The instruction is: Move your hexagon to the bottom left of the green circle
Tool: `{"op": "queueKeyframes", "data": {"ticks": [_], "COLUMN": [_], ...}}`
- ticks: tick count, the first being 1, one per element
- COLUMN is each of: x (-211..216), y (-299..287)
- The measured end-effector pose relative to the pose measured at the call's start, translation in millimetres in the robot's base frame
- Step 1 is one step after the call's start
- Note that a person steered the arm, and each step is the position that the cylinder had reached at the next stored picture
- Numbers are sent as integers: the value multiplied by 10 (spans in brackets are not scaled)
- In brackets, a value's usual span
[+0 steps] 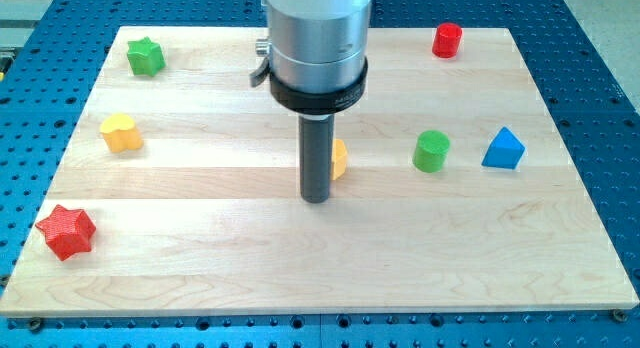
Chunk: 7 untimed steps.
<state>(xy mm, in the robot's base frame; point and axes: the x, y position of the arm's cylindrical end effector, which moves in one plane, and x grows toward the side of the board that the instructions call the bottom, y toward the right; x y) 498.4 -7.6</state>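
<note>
A yellow-orange block (pixel 340 159), likely the hexagon, sits near the board's middle, mostly hidden behind my rod. My tip (pixel 316 199) rests on the board just to the left of and slightly below that block, touching or nearly touching it. The green circle (pixel 432 151) stands upright to the view's right of the yellow block, about a hand's width away.
A blue triangle (pixel 503 149) lies right of the green circle. A red cylinder (pixel 447 40) is at top right. A green star (pixel 145 56) is at top left, a yellow heart-like block (pixel 121 133) at left, a red star (pixel 66 231) at bottom left. The wooden board (pixel 320 278) sits on a blue perforated table.
</note>
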Motion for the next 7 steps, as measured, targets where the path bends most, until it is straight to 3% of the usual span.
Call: {"op": "queueKeyframes", "data": {"ticks": [1,3,4,5,6,7], "x": [-287,-377,-295,-513,-1028,-990], "y": [3,272,-83,-579,-337,175]}}
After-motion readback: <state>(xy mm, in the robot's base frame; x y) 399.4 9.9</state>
